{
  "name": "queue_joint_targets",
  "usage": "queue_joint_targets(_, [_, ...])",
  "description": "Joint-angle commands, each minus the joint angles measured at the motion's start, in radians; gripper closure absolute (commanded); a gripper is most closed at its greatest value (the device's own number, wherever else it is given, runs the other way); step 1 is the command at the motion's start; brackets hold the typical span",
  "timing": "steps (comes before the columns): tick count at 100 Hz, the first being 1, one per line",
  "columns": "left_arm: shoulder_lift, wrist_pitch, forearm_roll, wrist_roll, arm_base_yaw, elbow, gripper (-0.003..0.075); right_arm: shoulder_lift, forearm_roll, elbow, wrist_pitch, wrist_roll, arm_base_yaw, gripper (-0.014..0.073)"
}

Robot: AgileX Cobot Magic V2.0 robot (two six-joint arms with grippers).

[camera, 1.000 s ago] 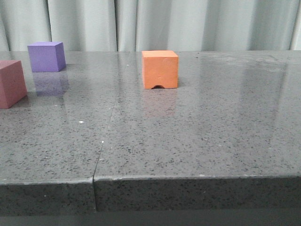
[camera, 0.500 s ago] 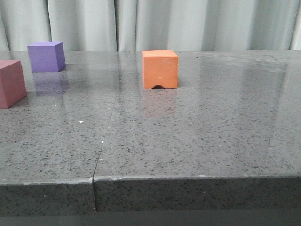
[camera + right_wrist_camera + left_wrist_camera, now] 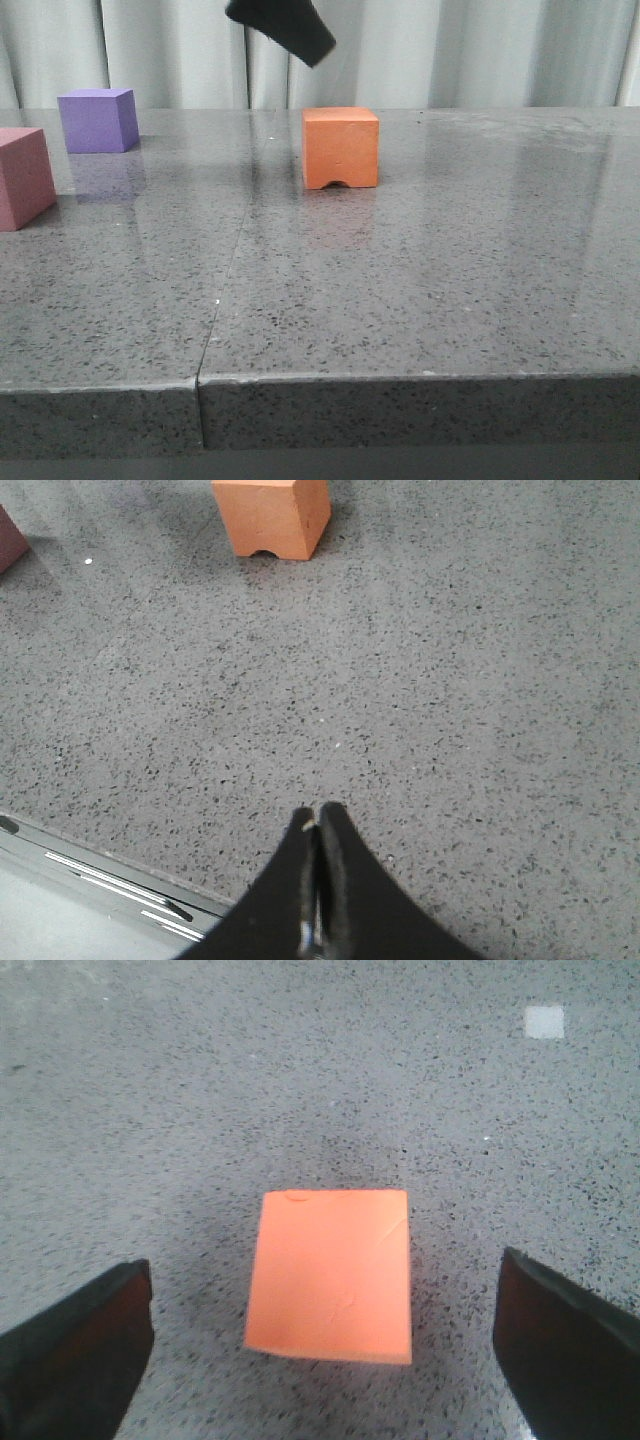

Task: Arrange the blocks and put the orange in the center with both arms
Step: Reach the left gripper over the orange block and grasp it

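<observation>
We see orange cube (image 3: 341,147) matte, foam-like, faintly creased on top. Purple cube (image 3: 97,120), pink-red cube (image 3: 24,177) equally matte. Tabletop (image 3: 420,280) glossy speckled grey stone, mirroring cubes. Gripper fingers (image 3: 78,1345) dull black.

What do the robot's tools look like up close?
They are black and plain. The left tool has two thick, blunt dark fingers, one on each side of the picture. The right tool has two smooth black fingers that narrow to a sharp point. No cables or markings show.
</observation>
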Motion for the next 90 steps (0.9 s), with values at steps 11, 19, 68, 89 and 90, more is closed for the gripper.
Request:
queue_joint_targets(11, [-0.005, -0.072, -0.044, 0.003, -0.023, -0.032, 0.0062, 0.000, -0.001, -0.025, -0.072, -0.011, -0.002, 0.0663])
queue_joint_targets(19, [0.011, -0.088, -0.044, 0.003, -0.023, -0.032, 0.0062, 0.000, -0.001, -0.025, -0.072, -0.011, -0.002, 0.0663])
queue_joint_targets(68, [0.074, -0.073, -0.050, 0.003, -0.035, -0.032, 0.0062, 0.000, -0.001, -0.025, -0.072, -0.011, -0.002, 0.0663])
queue_joint_targets(89, [0.081, -0.068, -0.050, 0.003, -0.035, -0.032, 0.0106, 0.000, -0.001, -0.025, -0.072, -0.011, -0.002, 0.0663])
queue_joint_targets(90, [0.081, -0.068, -0.050, 0.003, -0.035, -0.032, 0.0117, 0.000, -0.001, -0.025, -0.072, -0.011, -0.002, 0.0663])
